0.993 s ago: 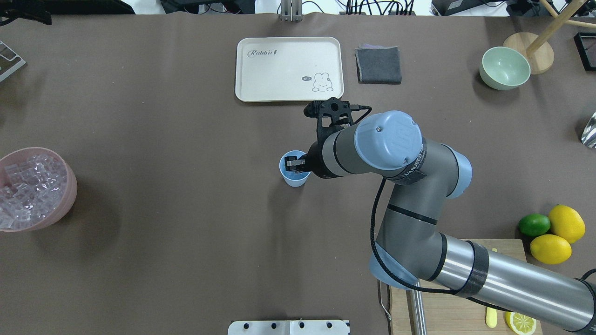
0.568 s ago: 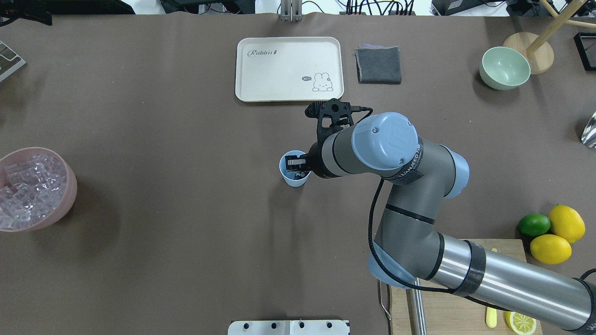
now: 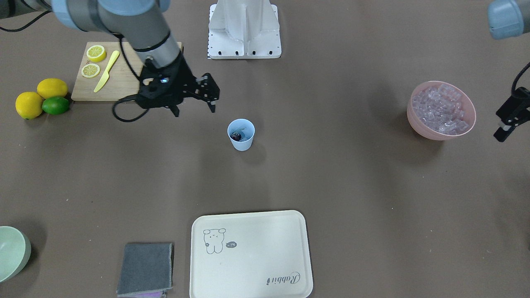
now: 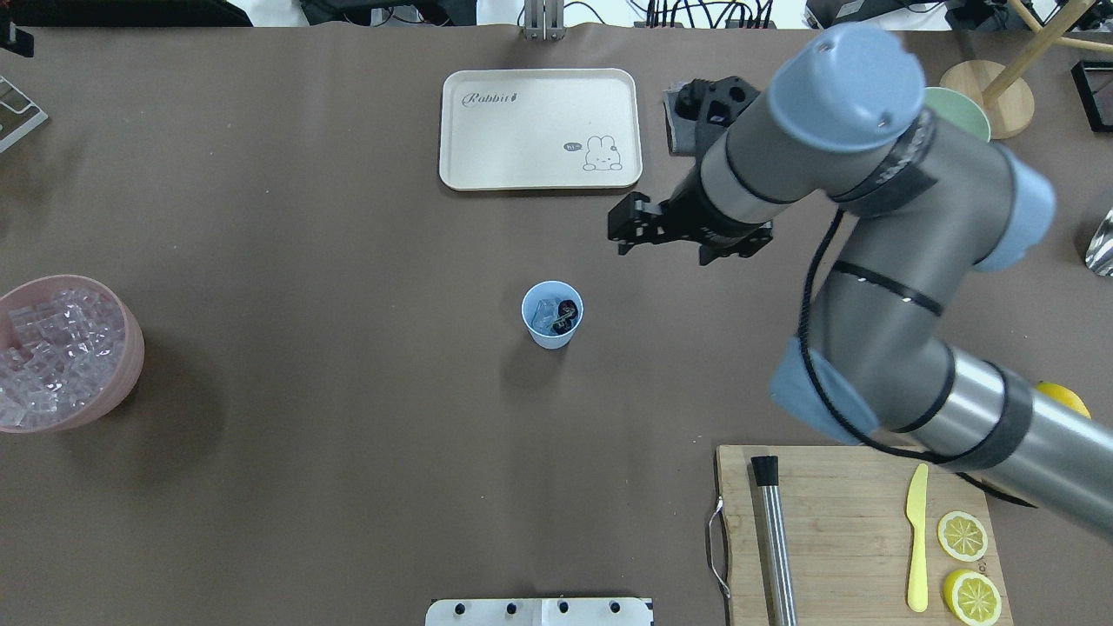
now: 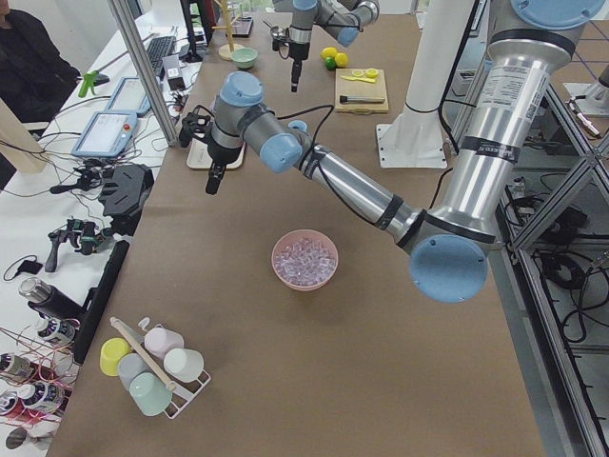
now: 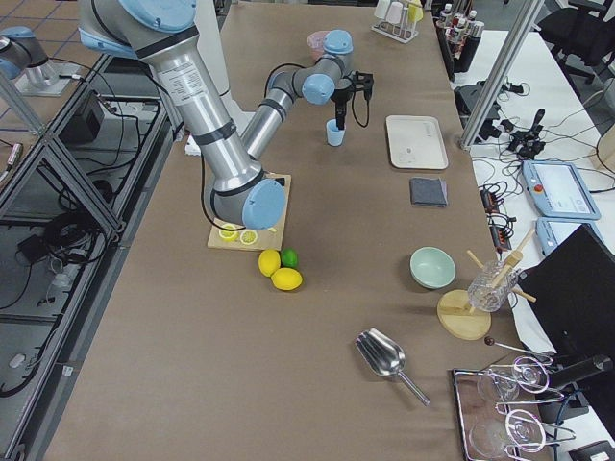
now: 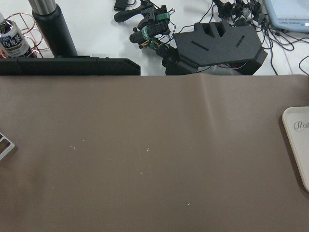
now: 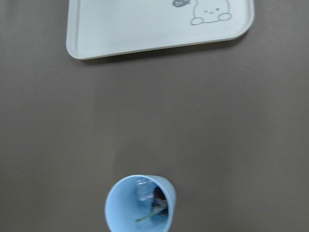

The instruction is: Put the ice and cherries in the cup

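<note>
Blue cup (image 4: 551,315) sits apart from the spread right gripper (image 4: 663,253).

Brown-covered table (image 4: 304,217), white side bench (image 5: 27,211) strewn with cables, aluminium frame posts (image 5: 139,57), tiled floor (image 6: 34,10).

Cherries (image 3: 237,136) sit in the cup (image 3: 241,142).
I see my right gripper (image 3: 194,111) hanging near it, not touching, over the surface (image 3: 331,174), jaws spread wide.

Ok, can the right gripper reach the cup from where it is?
Likely yes: the right gripper hangs open, beside and above the cup, which stands upright by itself; nothing lies between them.
</note>
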You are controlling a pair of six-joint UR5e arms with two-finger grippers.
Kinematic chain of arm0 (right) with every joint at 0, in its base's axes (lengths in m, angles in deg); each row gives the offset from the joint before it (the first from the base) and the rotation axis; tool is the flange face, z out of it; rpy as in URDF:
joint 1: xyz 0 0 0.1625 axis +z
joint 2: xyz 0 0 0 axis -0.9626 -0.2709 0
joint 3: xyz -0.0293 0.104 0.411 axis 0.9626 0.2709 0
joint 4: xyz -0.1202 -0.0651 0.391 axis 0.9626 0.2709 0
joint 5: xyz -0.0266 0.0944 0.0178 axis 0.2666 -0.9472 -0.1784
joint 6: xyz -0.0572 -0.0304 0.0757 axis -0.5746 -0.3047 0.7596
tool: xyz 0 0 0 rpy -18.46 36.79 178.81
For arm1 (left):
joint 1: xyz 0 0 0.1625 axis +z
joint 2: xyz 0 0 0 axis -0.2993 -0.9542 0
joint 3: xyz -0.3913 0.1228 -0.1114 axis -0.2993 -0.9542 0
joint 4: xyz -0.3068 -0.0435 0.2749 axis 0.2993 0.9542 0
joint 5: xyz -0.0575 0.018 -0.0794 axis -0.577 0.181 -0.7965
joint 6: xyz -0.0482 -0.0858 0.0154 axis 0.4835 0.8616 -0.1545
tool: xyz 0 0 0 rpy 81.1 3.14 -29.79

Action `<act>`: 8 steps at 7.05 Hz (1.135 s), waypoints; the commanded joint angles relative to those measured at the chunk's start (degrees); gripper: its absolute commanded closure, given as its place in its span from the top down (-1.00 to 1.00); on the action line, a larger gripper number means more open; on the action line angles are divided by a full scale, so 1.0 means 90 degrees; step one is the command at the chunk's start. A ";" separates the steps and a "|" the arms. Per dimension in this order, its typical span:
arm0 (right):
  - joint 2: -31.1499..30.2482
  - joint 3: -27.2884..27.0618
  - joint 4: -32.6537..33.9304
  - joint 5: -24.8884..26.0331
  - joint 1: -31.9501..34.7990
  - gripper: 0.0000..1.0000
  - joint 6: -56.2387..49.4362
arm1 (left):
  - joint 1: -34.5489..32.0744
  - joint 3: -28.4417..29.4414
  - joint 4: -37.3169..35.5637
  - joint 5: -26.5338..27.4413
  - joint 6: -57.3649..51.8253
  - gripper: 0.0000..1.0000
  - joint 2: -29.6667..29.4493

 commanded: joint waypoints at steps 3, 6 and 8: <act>-0.3141 -0.0971 0.0959 -0.1408 0.2877 1.00 -0.5116 | -0.1237 0.0441 -0.0635 -0.0119 -0.2569 0.96 0.0967; -0.3985 0.0171 0.0969 -0.1734 0.4648 1.00 -0.7403 | -0.1287 0.0752 -0.0753 -0.0148 -0.2551 0.96 0.1155; -0.4406 0.0289 0.0969 -0.1636 0.5352 1.00 -0.8035 | -0.1248 0.0793 -0.0753 -0.0158 -0.2541 0.96 0.1223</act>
